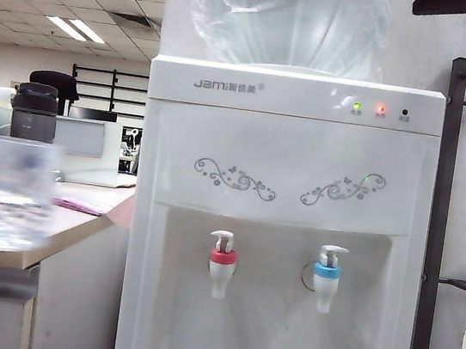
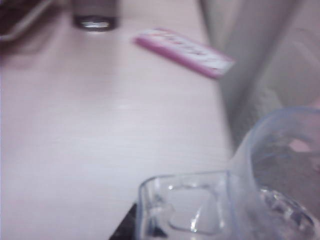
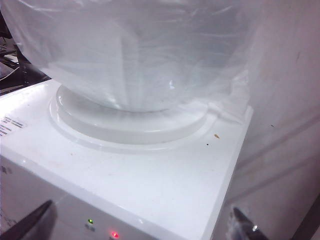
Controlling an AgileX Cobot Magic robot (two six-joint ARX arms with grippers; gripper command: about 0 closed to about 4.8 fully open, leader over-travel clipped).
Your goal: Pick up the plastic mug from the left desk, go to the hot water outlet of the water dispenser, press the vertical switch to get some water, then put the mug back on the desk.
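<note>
L gripper (image 2: 150, 230) is sitting clamped tight on the plastic mug (image 2: 235, 200) by its handle, w/ the mug hanging over the left desk (image 2: 100, 140) near its edge. In ext. view the mug (image 1: 6, 193) is showing blurred at far left, beside the water dispenser (image 1: 277, 233). R gripper (image 3: 140, 225) is hovering above the dispenser top, jaws standing wide, holding nothing. Hot water outlet (image 1: 221, 268) & vertical switch (image 1: 222, 241) are sitting untouched.
</note>
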